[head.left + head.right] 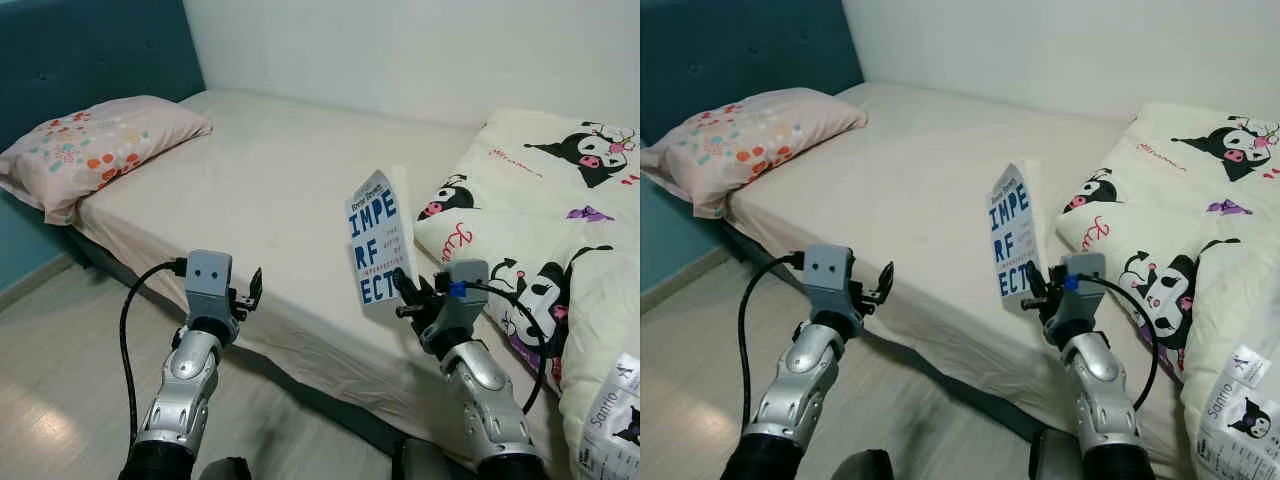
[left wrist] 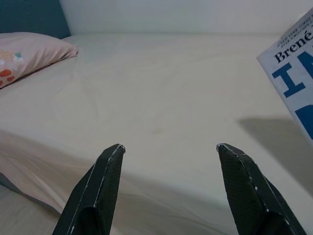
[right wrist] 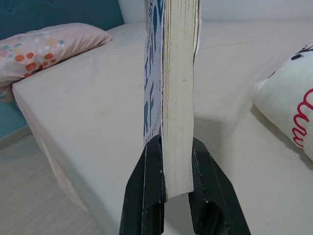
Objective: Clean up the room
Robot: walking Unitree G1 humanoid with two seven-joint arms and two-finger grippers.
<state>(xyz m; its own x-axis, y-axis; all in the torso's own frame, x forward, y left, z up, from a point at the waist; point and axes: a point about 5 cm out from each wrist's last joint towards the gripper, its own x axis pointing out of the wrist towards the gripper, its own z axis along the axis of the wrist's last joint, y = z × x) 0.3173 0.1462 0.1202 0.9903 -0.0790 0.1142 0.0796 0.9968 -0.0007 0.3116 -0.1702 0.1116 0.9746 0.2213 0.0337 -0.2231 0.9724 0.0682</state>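
One book (image 1: 378,238) upright, pinched at its bottom edge by the right gripper (image 3: 173,161).
Stiff, light paperback over the bed (image 1: 270,190); glossy cover may slip, so grip deeper. Left gripper (image 2: 168,152) wide open, empty, beside it.

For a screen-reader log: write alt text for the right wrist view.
The right end effector is clamped on the bottom edge of a paperback book, held upright with its page edges toward the camera. Behind it lies a bare cream mattress, with a pink patterned pillow at the head and a cartoon-print comforter to one side.
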